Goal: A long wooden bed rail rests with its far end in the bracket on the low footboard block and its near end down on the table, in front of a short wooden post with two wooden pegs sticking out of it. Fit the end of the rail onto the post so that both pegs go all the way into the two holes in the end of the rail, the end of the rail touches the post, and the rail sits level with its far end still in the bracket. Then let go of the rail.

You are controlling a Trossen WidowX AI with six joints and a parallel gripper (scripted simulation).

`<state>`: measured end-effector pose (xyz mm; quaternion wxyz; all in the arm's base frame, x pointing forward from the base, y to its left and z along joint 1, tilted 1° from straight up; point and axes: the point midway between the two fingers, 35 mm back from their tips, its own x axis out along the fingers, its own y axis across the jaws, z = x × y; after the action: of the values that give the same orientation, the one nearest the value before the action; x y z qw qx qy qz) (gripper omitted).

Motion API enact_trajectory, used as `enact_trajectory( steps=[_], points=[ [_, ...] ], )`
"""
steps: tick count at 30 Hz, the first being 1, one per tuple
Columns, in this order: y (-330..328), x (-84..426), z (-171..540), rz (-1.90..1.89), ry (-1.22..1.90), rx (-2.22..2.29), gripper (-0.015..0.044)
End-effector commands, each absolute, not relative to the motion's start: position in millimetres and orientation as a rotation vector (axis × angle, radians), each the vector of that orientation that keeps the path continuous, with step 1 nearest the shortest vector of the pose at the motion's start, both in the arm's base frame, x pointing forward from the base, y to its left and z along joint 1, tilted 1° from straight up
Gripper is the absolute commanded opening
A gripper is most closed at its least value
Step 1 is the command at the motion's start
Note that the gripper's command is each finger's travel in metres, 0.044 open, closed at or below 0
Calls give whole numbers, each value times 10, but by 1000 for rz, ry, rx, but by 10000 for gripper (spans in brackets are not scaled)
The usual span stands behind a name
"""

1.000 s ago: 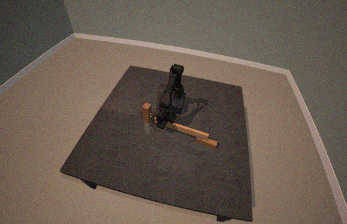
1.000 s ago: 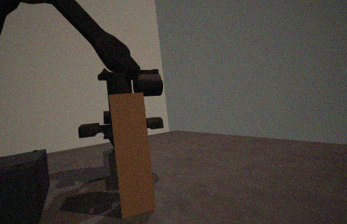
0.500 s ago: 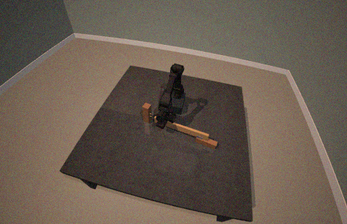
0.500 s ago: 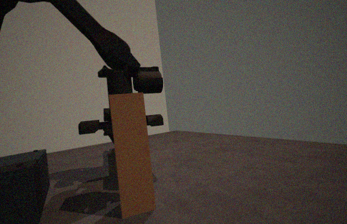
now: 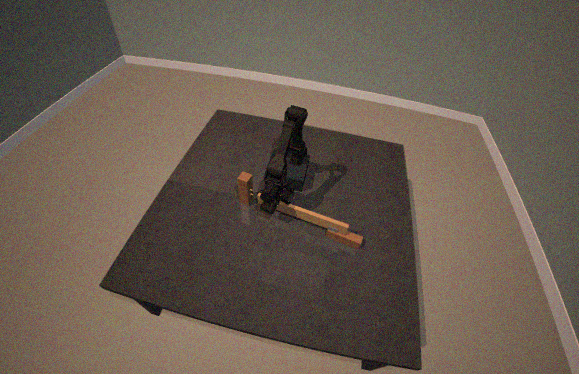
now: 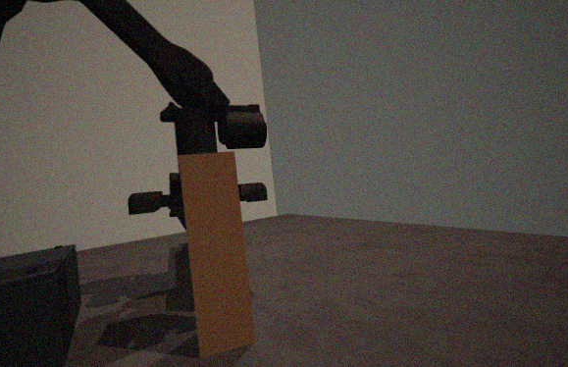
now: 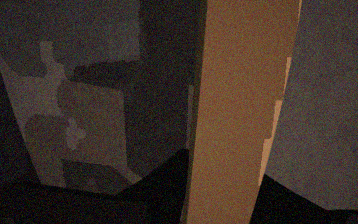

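Observation:
The long wooden rail (image 5: 310, 216) (image 7: 245, 110) runs from the low footboard block (image 5: 351, 239) at the right toward the short upright post (image 5: 245, 187) (image 6: 216, 255). My gripper (image 5: 270, 202) (image 7: 205, 158) is shut on the rail close to its near end and holds that end up off the table. In the top view the rail's end stands a small gap to the right of the post. In the exterior view the post hides the rail's end and the fingers. I cannot make out the pegs or the holes. The bracket is too small to judge.
The dark table (image 5: 190, 260) (image 6: 383, 294) carries everything. The arm's base (image 5: 296, 172) (image 6: 29, 294) stands just behind the rail and the post. The table's edges lie far from the parts on all sides.

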<state>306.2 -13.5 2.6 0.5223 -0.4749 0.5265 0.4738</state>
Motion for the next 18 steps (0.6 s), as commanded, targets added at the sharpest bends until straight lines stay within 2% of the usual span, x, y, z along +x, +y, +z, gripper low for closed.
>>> enact_trajectory(
  steps=[1,18],
  points=[
    [-127,3097,95,1126,1243,-1142,0],
    [-127,3097,181,1126,1243,-1142,0]
  ],
)
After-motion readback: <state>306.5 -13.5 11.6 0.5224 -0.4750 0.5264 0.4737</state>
